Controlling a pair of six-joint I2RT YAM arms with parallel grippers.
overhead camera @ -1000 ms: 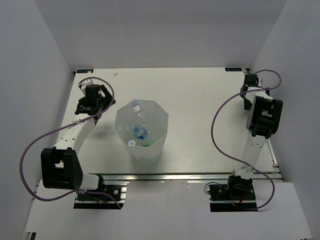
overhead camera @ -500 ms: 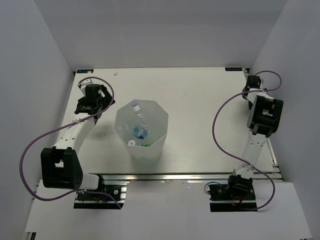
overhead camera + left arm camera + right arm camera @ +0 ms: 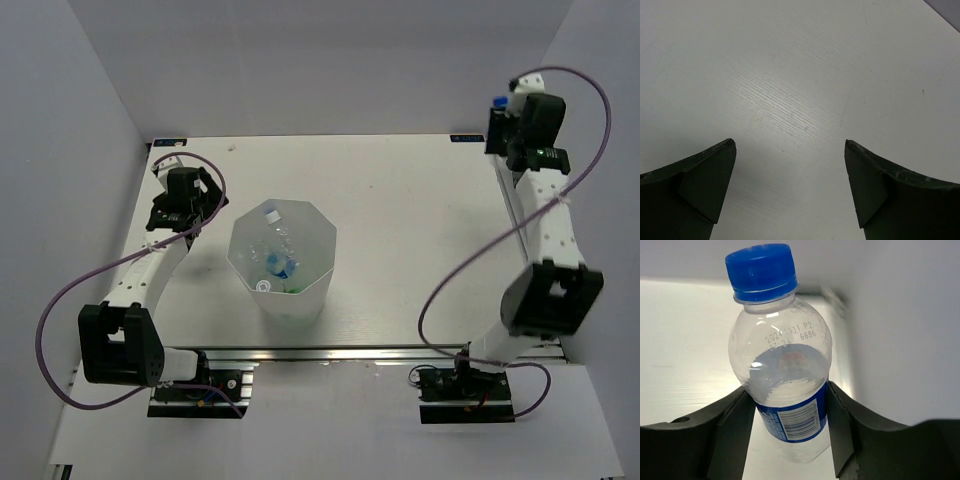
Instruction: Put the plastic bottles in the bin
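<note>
White table (image 3: 420, 220) fills the middle of the overhead view, with two arms rising from its lower edge and a purple cable (image 3: 42, 335) looping beside the left one.

In the upper left of that view the left gripper (image 3: 790, 145) hangs over the table, near the bin but apart from it. Its wrist camera shows two dark fingers (image 3: 705, 185) spread wide, with only bare white surface between them.

Just left of centre stands the one bin (image 3: 331, 240), white and translucent, with an eight-sided rim and sides that narrow downward. Plastic bottles (image 3: 278, 255) lie jumbled inside it. Two white caps can be counted there, one near the rim at the top and one near the rim at the bottom, along with a blue patch and a bit of green. How many bottles that makes cannot be told through the clutter.

In the upper right corner of the overhead view the right gripper (image 3: 790, 405) shows against the wall, past the table's far right corner and well apart from the bin. Its two black fingers (image 3: 735, 415) pinch a single clear bottle (image 3: 782, 355) by the lower body, one on each side. That bottle stands upright in the grip, with one blue cap (image 3: 761, 267) on top and a blue label (image 3: 795, 422) bearing a barcode between the fingers.
</note>
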